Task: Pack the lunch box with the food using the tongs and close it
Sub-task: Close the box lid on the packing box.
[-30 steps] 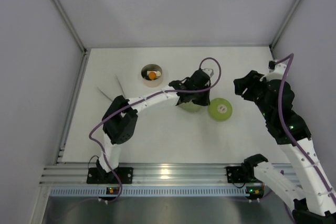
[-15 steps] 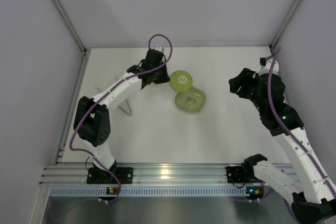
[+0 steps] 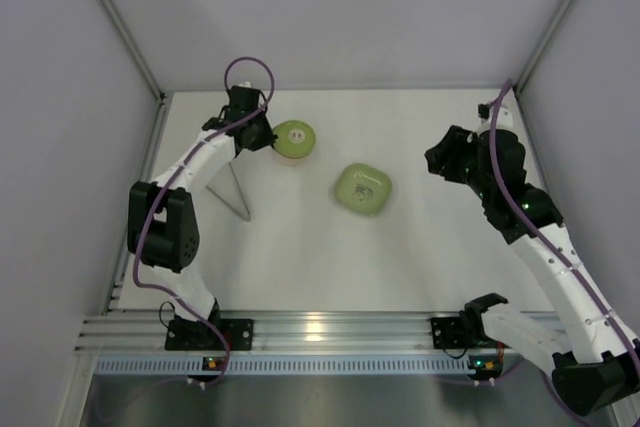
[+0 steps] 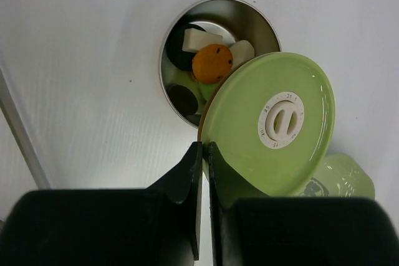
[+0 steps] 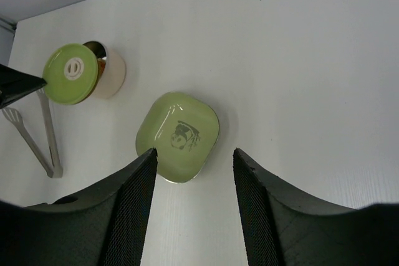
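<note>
The place was a robot lab cell. A white table (image 3: 300, 267) stood inside plain grey walls (image 3: 60, 147) with metal corner posts (image 3: 116, 19). The left arm (image 3: 160, 232) and the right arm (image 3: 540, 237) were bolted to an aluminium rail (image 3: 330, 332) at its near edge.

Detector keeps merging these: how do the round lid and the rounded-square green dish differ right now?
Shape: the lid is round with a white centre mark; the green dish is rounded-square with a dark print.
Grip: the left gripper pinches the lid's edge; nothing touches the dish.
Pose: the lid is tilted, partly over the lunch box; the dish lies flat on the table.
Both are light green.
</note>
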You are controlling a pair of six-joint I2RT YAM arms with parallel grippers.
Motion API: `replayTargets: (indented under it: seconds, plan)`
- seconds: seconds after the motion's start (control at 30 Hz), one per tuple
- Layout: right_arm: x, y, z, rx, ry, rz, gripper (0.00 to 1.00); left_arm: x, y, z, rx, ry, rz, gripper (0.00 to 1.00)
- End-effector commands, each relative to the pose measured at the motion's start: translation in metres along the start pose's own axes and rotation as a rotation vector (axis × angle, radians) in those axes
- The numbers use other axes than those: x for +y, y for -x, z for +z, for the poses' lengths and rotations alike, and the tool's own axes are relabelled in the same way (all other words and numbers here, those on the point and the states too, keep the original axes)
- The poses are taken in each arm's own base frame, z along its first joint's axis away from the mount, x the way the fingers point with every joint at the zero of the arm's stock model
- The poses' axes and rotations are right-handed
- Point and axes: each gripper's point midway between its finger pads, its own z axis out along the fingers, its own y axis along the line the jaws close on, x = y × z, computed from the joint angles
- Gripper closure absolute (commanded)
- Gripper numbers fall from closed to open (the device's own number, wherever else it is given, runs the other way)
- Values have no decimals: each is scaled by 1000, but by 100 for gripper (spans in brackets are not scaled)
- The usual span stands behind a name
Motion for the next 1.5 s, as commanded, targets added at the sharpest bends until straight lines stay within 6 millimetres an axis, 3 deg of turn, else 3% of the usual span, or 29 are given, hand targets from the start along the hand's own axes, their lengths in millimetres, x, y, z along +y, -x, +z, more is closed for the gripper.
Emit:
replayTargets:
  seconds: [0.0, 0.37, 0.83, 1.47]
  plan:
    - [23, 27, -3, -76, 76, 10, 49, 1, 15, 5, -40, -17, -34, 100]
    - [19, 20, 3, -54, 61, 1, 49, 18, 28, 27, -53, 16, -71, 100]
    - [18, 17, 5, -47, 56, -4, 49, 24, 45, 36, -74, 3, -98, 100]
    - [17, 17, 7, -42, 50, -3, 49, 30, 35, 57, -42, 21, -95, 100]
